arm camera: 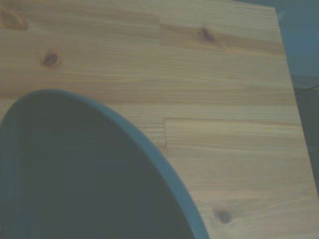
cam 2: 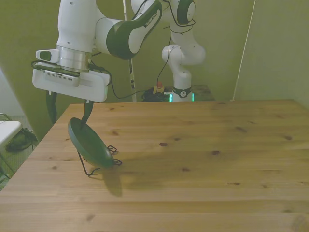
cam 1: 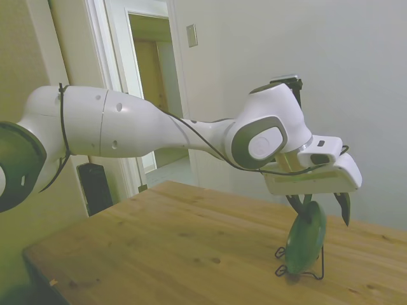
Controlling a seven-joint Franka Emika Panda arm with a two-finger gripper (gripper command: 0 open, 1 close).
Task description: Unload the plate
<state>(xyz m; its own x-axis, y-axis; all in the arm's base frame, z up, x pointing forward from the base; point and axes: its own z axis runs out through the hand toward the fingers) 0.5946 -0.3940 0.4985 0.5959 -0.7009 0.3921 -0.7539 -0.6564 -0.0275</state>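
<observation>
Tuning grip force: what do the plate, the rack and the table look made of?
Plate: dark green, smooth, faintly glossy, looks like glazed ceramic, though hard plastic can't be ruled out. Rack: thin black bent wire, probably coated metal. Table: light wood planks with visible knots and grain, matte finish. The tool stands open over the plate's top rim.

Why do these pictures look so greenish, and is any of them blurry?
Side and front views: a yellow-green cast. Front view: the plate throws a dark shadow on the table. Wrist view: soft focus, the plate's rim smeared.
</observation>
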